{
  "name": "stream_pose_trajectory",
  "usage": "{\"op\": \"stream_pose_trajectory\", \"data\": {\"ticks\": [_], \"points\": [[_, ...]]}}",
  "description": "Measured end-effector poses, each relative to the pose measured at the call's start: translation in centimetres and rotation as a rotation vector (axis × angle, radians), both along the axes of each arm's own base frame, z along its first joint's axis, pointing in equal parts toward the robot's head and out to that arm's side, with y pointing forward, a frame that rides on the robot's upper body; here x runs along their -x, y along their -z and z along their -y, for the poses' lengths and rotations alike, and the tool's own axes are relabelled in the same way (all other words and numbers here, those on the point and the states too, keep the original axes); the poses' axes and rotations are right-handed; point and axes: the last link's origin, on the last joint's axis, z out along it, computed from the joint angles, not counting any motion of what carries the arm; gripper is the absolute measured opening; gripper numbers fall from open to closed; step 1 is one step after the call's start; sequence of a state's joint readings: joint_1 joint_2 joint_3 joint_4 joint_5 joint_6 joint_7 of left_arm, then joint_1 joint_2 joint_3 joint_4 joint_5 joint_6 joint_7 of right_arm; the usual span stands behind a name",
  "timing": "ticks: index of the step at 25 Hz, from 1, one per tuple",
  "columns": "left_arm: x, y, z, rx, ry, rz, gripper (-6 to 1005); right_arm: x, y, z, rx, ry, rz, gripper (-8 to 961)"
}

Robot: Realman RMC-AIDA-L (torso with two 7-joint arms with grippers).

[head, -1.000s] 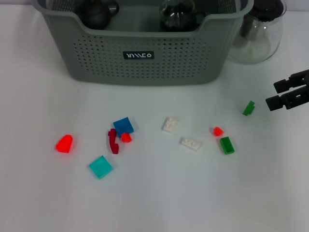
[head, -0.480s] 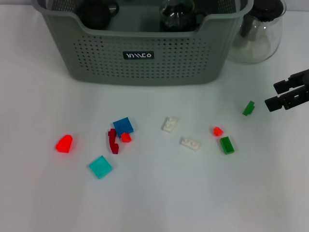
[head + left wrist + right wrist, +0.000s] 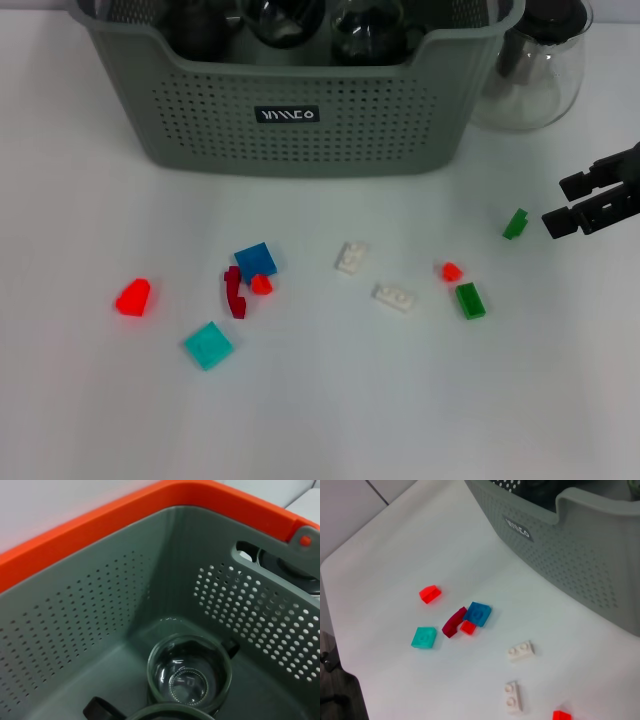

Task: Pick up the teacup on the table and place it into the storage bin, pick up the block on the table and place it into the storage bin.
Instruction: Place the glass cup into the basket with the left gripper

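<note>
The storage bin stands at the table's far edge. Inside it sit glass teacups; the left wrist view looks down on one clear teacup upright on the bin's floor. The left gripper's jaws cannot be seen. The right gripper, to the bin's right, has its jaws wide open and empty, just beside a small green block on the table.

White table, matte, even overhead light w/ soft shadows. Pale wall panels w/ dark seam beyond table's far edge. Dark floor below table corner.
</note>
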State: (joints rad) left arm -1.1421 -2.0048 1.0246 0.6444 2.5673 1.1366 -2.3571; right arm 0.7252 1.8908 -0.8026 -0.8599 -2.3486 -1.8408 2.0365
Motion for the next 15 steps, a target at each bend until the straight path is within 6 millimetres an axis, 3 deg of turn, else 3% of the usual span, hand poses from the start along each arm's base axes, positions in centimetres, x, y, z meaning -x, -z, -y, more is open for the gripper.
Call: {"op": "stream_pose_trajectory", "data": {"ticks": [15], "points": [[0.1, 1.5, -0.5, -0.073, 0.047, -0.056, 49, -0.4, 0.1, 0.1, -0.007, 0.000, 0.000, 916]]}}
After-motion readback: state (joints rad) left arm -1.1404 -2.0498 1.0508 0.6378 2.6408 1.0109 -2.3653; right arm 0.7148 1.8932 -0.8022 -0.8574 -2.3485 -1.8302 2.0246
